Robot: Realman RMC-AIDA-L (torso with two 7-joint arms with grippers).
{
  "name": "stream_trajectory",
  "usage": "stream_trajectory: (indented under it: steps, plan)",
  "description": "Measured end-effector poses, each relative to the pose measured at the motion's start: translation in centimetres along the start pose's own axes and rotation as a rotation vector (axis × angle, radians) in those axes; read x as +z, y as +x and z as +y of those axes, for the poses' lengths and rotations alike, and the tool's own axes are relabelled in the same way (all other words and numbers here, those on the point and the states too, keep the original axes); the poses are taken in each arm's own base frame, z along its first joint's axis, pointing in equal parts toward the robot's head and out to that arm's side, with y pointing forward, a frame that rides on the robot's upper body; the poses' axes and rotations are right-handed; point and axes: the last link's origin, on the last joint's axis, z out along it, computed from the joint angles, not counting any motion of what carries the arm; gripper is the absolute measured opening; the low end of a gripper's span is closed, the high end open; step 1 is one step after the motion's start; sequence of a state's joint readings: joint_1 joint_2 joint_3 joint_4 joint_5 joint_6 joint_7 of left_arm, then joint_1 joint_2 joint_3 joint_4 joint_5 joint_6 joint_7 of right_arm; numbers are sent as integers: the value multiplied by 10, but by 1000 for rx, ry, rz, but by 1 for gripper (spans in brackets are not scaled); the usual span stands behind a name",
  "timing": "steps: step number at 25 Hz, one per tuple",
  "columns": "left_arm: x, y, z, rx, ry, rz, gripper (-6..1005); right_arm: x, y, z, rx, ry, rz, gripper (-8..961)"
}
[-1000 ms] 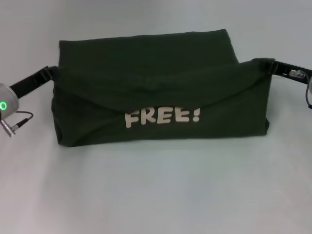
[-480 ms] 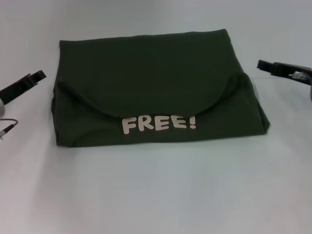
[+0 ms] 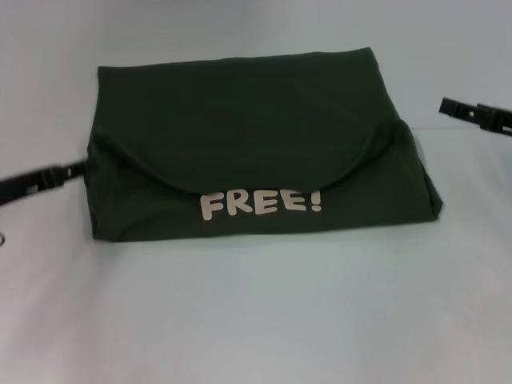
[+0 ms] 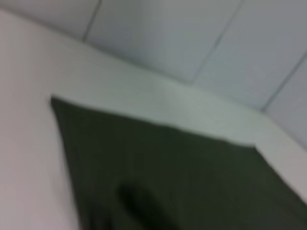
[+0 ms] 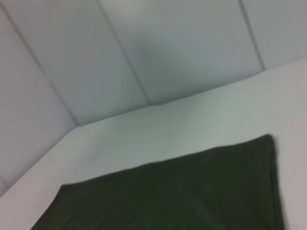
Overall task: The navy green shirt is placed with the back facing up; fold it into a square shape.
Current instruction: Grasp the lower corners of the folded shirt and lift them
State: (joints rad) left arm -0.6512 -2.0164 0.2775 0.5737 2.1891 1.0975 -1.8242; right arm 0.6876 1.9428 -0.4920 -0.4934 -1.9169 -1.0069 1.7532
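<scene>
Moved since before: left gripper (image 3: 76,169) lower, at 9 o'clock touching the navy green shirt (image 3: 256,128); right gripper (image 3: 445,105) farther out at 3 o'clock. Opening of both: cannot tell; nothing visibly held.

White tabletop (image 3: 256,320) fills the head view, plain, matte, w/ soft shading toward the near edge. Same surface (image 4: 29,158) shows in left wrist view & (image 5: 158,139) in right wrist view. Behind it, pale wall panels (image 5: 182,48) w/ thin dark seams running btwn them; similar panels (image 4: 192,33) in left wrist view, meeting the table's far edge.
</scene>
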Motion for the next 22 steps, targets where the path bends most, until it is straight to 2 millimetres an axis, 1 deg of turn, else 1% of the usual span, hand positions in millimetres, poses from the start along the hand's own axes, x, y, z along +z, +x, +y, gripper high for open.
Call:
stream_trajectory:
  steps: [3,5,8,12,22]
  plan:
    - [-2,-12,-3,-17,23,-114,799,-7,7,-2,8,-19,16,902]
    - [-2,-18,0,-19,7,-171,802,-9,11,-3,9,-19,26,918]
    - [-1,-23,3,-17,-2,-193,802,-11,15,-5,3,-15,41,919]
    - [2,-26,1,-10,20,-198,801,-12,16,-6,-6,-11,53,919]
    - [14,-36,10,84,18,-236,799,-10,23,-2,-29,-28,95,918]
